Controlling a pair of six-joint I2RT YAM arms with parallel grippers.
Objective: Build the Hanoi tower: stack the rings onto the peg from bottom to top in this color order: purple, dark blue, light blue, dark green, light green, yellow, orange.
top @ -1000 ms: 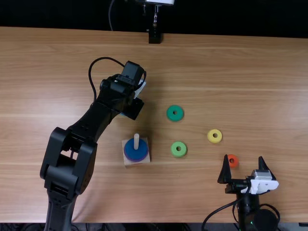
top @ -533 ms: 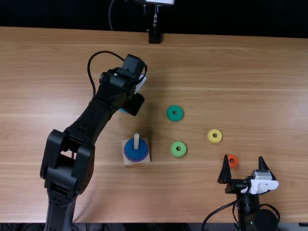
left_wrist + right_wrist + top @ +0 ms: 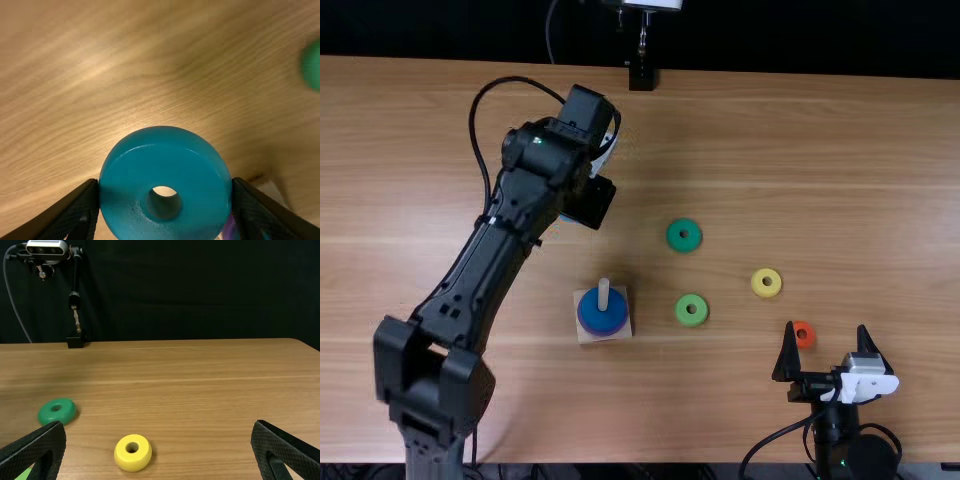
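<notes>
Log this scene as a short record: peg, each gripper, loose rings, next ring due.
peg: peg upright on its base
stacked, bottom to top: purple ring, dark blue ring
left gripper: left gripper, closed on light blue ring, away from peg
right gripper: right gripper, open, nothing held
loose on table: dark green ring, light green ring, yellow ring, orange ring
next due: light blue

Soft pale glare across the bright table, faint shadows
</notes>
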